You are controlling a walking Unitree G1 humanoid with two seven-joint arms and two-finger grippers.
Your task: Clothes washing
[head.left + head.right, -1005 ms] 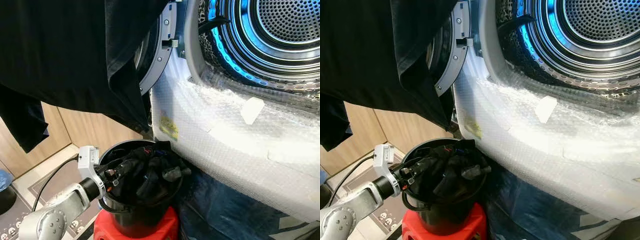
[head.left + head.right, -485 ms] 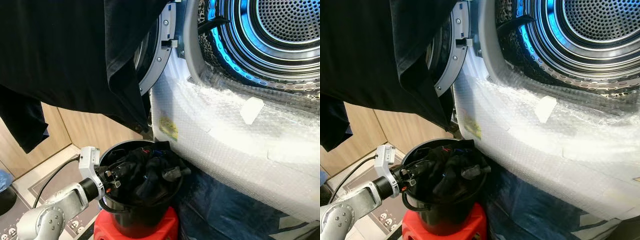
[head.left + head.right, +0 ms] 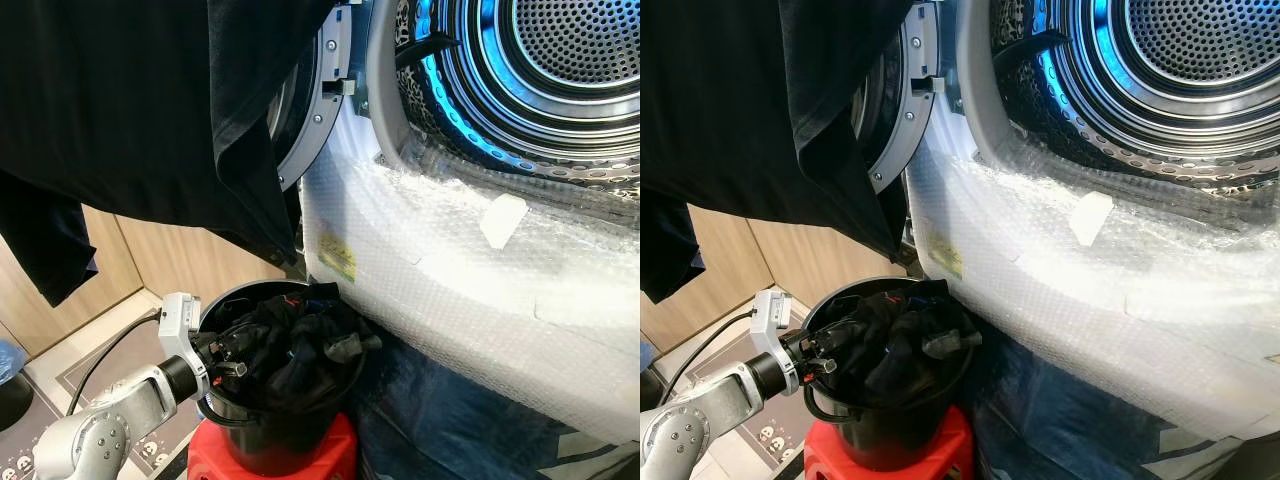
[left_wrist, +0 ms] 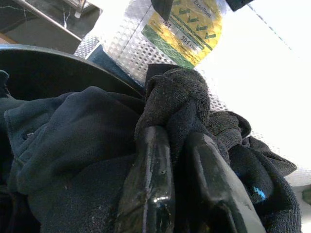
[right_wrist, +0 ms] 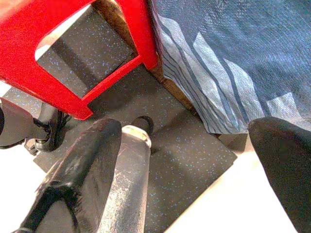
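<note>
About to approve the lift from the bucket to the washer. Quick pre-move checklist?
1. Left gripper closed on the dark clothes: ok, fingers pinch a fold.
2. Grip secure enough to lift: cannot tell.
3. Bucket upright on the red stool: ok.
4. Washer drum open: ok, door swung aside.
5. Path upward: not ok, a black garment hangs above the bucket.
6. Right gripper free: ok, open, near the floor.

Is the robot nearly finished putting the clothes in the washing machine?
Not nearly. Done: the round washer door is open, and the shiny metal drum looks empty. In hand: the left claw is pinched on a dark knitted garment in the black plastic bucket. Left: the bucket's pile of dark clothes has to go in. The right claw hangs open near the floor.
</note>
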